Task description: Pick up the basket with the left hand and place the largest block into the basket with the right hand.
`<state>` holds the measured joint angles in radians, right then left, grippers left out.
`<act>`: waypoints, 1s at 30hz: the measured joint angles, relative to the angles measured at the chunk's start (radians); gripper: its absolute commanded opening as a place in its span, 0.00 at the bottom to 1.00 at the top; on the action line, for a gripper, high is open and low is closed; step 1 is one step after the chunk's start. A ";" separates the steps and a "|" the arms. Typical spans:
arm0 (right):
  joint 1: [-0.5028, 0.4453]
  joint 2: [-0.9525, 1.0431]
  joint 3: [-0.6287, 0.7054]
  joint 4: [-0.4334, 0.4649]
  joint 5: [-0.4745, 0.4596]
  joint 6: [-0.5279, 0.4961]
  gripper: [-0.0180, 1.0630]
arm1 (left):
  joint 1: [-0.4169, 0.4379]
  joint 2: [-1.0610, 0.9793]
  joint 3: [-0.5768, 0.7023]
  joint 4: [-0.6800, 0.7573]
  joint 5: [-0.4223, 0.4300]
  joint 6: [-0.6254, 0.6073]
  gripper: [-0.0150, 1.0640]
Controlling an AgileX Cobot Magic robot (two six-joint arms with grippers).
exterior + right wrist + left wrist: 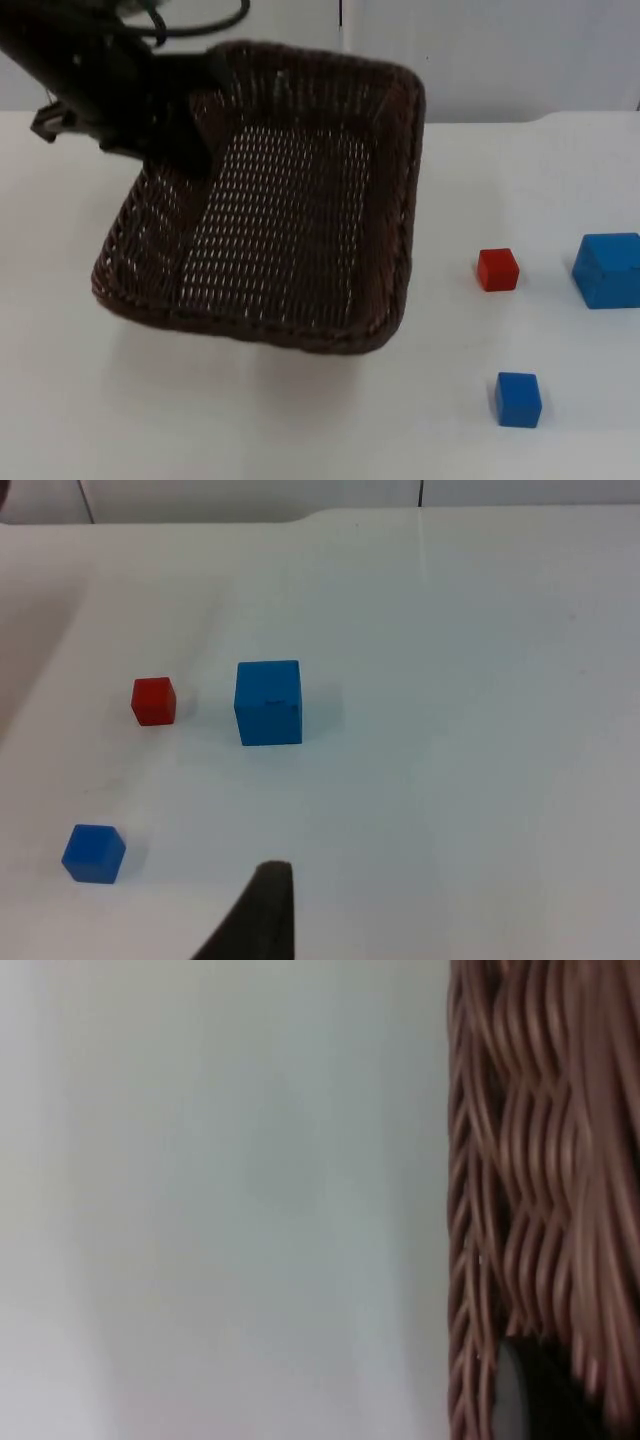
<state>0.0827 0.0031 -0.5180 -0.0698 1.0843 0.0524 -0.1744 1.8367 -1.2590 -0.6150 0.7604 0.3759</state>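
The basket (290, 240) is a dark brown wicker tray, rectangular with rounded corners and low woven walls; it hangs tilted above the white tabletop (300, 430), its shadow showing beneath the near rim. In the left wrist view its wall (530, 1160) appears as close woven strands beside bare tabletop. There are three blocks, all on the tabletop to the basket's right: one large blue block (608, 270) (the biggest of the three), one small red block (497, 269) near it on the side toward the basket, and one small blue block (518, 399) nearer the camera. All three stand apart from each other. The left gripper (200, 120) comes in from the upper left and holds the basket by its far left wall, the fingers clamped over the rim. The right gripper (262, 920) hangs above the tabletop, with the three blocks ahead of it; I cannot tell whether its fingers are apart or together.
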 measured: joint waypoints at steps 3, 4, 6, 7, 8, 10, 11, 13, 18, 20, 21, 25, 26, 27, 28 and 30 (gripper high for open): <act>0.000 0.000 0.000 0.000 0.000 0.000 0.99 | 0.000 -0.026 0.000 -0.015 0.007 -0.004 0.01; 0.000 0.000 0.000 0.000 0.000 0.000 0.99 | 0.000 -0.043 0.000 -0.017 0.017 -0.006 0.01; 0.000 0.000 0.000 0.000 0.000 0.000 0.99 | 0.000 -0.062 0.000 -0.018 0.035 -0.006 0.01; 0.000 0.000 0.000 0.000 0.000 0.000 0.99 | 0.000 -0.062 0.000 -0.018 0.035 -0.006 0.01; 0.000 0.000 0.000 0.000 0.000 0.000 0.99 | 0.000 -0.071 0.000 -0.018 0.044 -0.006 0.01; 0.000 0.000 0.000 0.000 0.000 0.000 0.99 | 0.000 -0.082 0.000 -0.020 0.060 -0.010 0.01; 0.000 0.000 0.000 0.000 0.000 0.000 0.99 | 0.000 -0.083 0.000 -0.022 0.073 -0.017 0.01; 0.000 0.000 0.000 0.000 0.000 0.000 0.99 | 0.000 -0.085 0.000 -0.022 0.085 -0.026 0.01; 0.000 0.000 0.000 0.000 0.000 0.000 0.99 | 0.000 -0.085 0.000 -0.008 0.120 -0.140 0.01; 0.000 0.000 0.000 0.000 0.000 0.000 0.99 | 0.000 -0.085 0.000 0.015 0.119 -0.205 0.01; 0.000 0.000 0.000 0.000 0.000 0.000 0.99 | 0.000 -0.085 0.000 0.028 0.124 -0.222 0.01; 0.000 0.000 0.000 0.000 0.000 0.000 0.99 | 0.000 -0.085 0.000 0.059 0.145 -0.269 0.01; 0.000 0.000 0.000 0.000 0.000 0.000 0.99 | 0.000 -0.085 0.000 0.072 0.153 -0.276 0.01; 0.000 0.000 0.000 0.000 0.000 0.000 0.99 | 0.000 -0.085 0.000 0.085 0.158 -0.287 0.01; 0.000 0.000 0.000 0.000 0.000 0.000 0.99 | 0.000 -0.085 0.002 0.103 0.163 -0.301 0.01; 0.000 0.000 0.000 0.000 0.000 0.000 0.99 | 0.000 -0.085 0.004 0.119 0.165 -0.309 0.01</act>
<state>0.0827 0.0031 -0.5180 -0.0698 1.0843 0.0524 -0.1744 1.7516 -1.2547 -0.4955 0.9251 0.0666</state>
